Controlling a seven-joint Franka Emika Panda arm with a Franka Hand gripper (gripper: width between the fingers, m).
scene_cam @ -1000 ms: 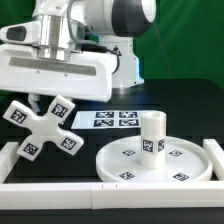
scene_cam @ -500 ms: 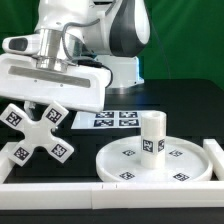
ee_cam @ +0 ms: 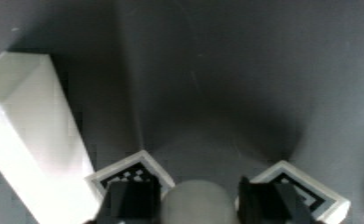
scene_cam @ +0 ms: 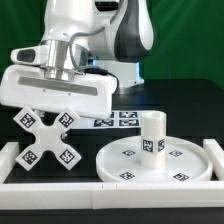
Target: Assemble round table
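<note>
Behind the front border rail (scene_cam: 60, 186), the round disc (scene_cam: 185, 158) is lying flat on the tabletop (scene_cam: 190, 105), with the leg (scene_cam: 151, 130) standing upright at its centre. At the exterior view's left, the claw (ee_cam: 198, 203) is gripping the cross-shaped base (scene_cam: 45, 140) tight and holding it tilted, apparently bound for the tabletop just below. The path looks clear. The marker board (scene_cam: 118, 120) is lying beyond.

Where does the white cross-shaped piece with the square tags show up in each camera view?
Exterior view: the white cross-shaped plastic piece is low at the exterior view's left.
Wrist view: only two of its tagged arms show, close to the camera.
Shared landmark: the long white border rail.
</note>
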